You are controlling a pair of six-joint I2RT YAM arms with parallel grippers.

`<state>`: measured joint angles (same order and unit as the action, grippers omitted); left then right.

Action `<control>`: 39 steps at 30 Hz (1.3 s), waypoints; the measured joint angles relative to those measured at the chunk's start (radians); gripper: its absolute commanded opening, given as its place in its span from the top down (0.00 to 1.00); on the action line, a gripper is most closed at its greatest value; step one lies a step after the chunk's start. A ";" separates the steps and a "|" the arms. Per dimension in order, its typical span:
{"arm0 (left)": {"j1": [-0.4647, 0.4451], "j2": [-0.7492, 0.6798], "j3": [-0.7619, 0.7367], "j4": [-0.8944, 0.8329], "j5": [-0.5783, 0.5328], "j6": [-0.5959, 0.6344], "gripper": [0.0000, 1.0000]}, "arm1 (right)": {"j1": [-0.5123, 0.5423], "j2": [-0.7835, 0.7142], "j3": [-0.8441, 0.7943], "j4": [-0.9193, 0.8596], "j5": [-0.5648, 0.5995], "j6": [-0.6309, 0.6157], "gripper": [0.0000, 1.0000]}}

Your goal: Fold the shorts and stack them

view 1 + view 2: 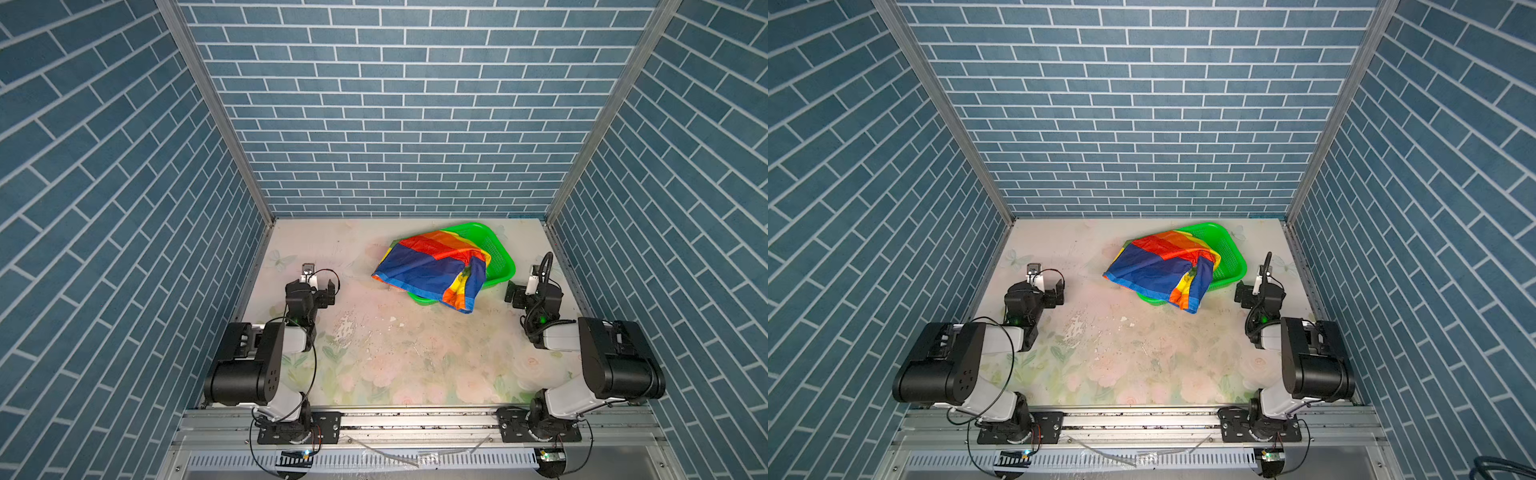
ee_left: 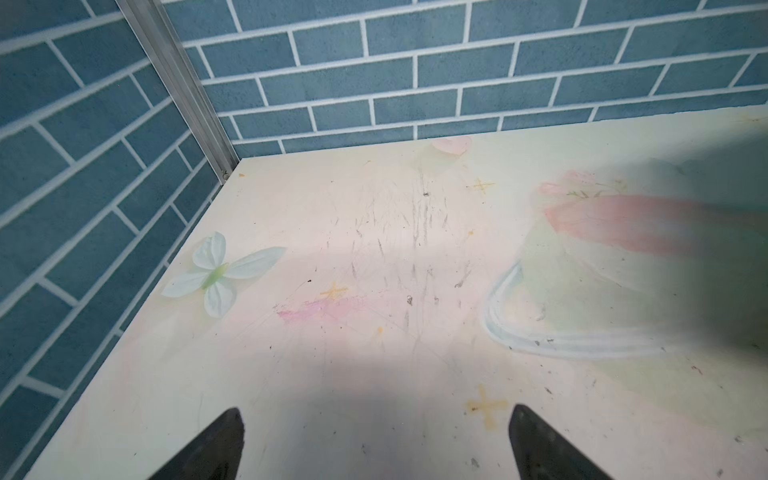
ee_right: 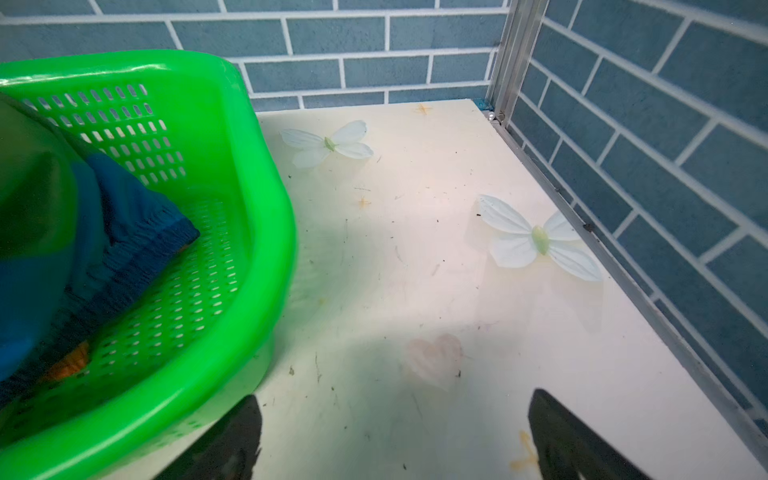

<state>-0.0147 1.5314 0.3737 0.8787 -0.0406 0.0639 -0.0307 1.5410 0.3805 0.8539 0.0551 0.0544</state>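
The rainbow-striped shorts (image 1: 432, 270) (image 1: 1163, 270) lie crumpled over the front-left rim of a green perforated basket (image 1: 498, 245) (image 1: 1229, 249) at the back right of the table, partly hanging onto the tabletop. In the right wrist view the shorts' blue gathered waistband (image 3: 137, 232) rests inside the basket (image 3: 257, 216). My left gripper (image 1: 319, 279) (image 1: 1047, 277) (image 2: 374, 411) hovers open over bare table at the left, well apart from the shorts. Just right of the basket, my right gripper (image 1: 523, 282) (image 1: 1252, 282) (image 3: 395, 397) is open and holds nothing.
The floral-printed tabletop (image 1: 395, 353) is enclosed by blue brick-patterned walls on three sides. Flat butterfly prints (image 3: 536, 239) (image 2: 216, 274) mark the surface near the back corners. An aluminium rail (image 1: 415, 419) with both arm bases runs along the front edge.
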 measured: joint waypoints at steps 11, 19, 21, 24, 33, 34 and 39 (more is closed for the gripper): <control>0.000 0.000 0.000 0.000 0.001 0.000 0.00 | -0.004 0.000 0.000 -0.002 -0.007 0.000 0.01; 0.000 0.000 0.000 0.000 0.001 0.000 0.00 | -0.004 0.000 0.000 -0.002 -0.007 0.000 0.01; 0.000 0.000 0.000 0.000 0.000 0.000 0.00 | -0.004 0.000 0.000 -0.002 -0.008 0.000 0.01; -0.004 -0.010 0.003 -0.023 -0.022 -0.001 0.00 | -0.004 0.000 0.000 -0.002 -0.006 0.000 0.01; -0.058 -0.296 0.381 -0.655 -0.351 -0.216 0.00 | 0.113 -0.281 0.170 -0.355 0.265 0.027 0.01; -0.057 -0.311 0.443 -0.725 -0.368 -0.262 0.00 | 0.126 -0.291 0.238 -0.406 0.310 0.031 0.01; -0.057 -0.359 0.534 -0.936 -0.340 -0.412 0.01 | 0.192 -0.291 0.500 -0.689 0.404 0.078 0.01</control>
<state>-0.0719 1.1721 0.9081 -0.0574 -0.3809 -0.3481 0.1616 1.2495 0.8803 0.1650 0.4591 0.1322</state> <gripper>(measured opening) 0.995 0.991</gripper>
